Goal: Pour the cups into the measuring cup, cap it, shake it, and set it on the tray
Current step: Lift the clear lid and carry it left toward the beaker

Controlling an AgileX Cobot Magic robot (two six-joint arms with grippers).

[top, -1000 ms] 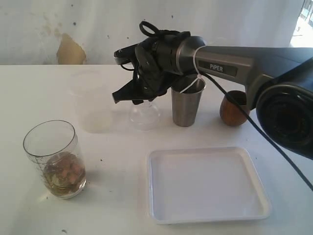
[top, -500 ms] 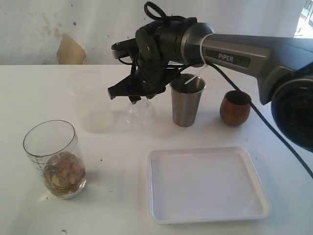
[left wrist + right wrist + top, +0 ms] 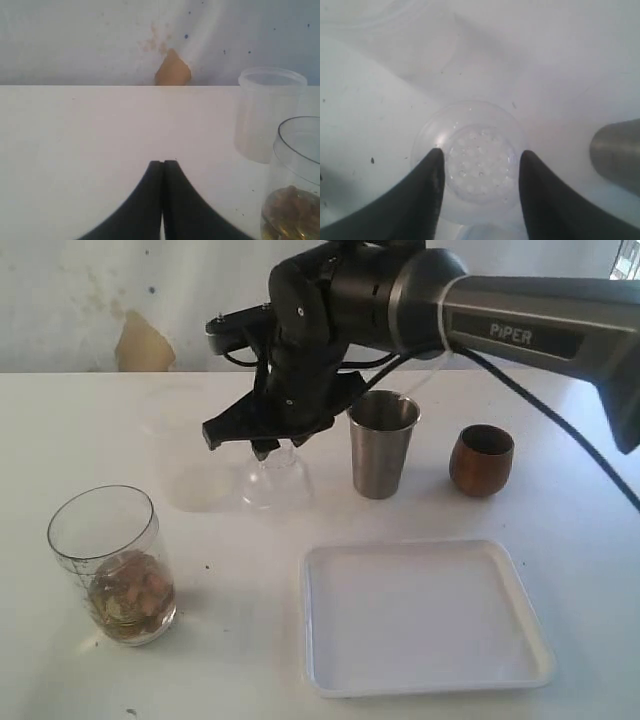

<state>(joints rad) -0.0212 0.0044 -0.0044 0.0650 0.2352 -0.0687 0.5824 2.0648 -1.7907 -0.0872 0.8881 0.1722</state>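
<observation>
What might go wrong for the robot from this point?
1. The right gripper pinches the clear lid only by its narrow top; it may slip or tilt.
2. The steel tumbler stands close beside the arm and might get knocked.
3. Pressed on crooked, the lid could tip the measuring cup and spill its contents.

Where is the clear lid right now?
Exterior view, left of centre: the clear lid is in the right gripper, just left of the steel cup.

Bright washed-out daylight, white surface (image 3: 230, 640) near overexposed, soft faint shadows, mild overall blur, right wrist view hazy.
</observation>
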